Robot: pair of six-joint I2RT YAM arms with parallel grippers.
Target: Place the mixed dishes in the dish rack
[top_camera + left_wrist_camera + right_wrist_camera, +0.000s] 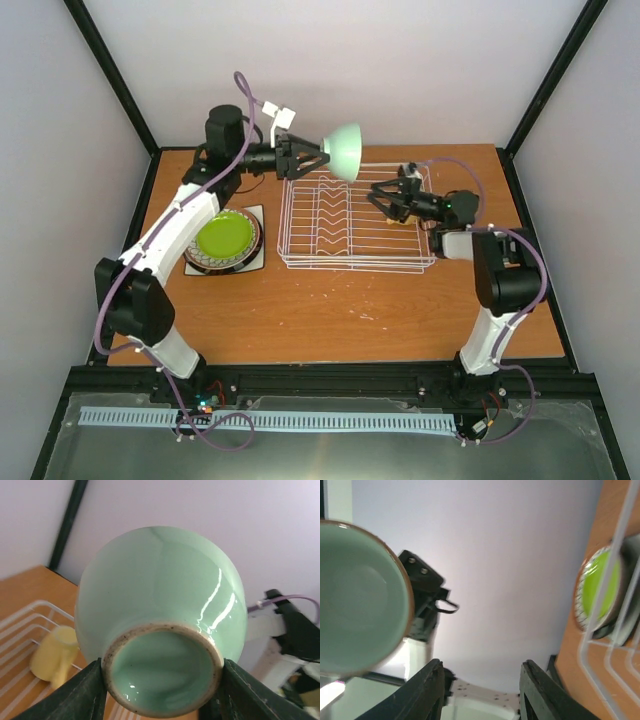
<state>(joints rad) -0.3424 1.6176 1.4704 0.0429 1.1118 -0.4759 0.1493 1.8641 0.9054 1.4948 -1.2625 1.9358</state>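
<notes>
Mint-green and glossy, the pale mint bowl [345,150] hung tipped on its side above the dish rack's [355,255] far edge, its speckled foot clamped in the left pincer [322,160]. The right pincer [385,195] gaped empty over the rack. A pale yellow handled mug [52,652] showed only as a blur. Orange-brown desk [330,310], pale walls.

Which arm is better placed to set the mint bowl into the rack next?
Left. The left gripper grips the pale mint bowl by its foot, above the dish rack's far edge. The right gripper hangs open and empty over the rack.
</notes>
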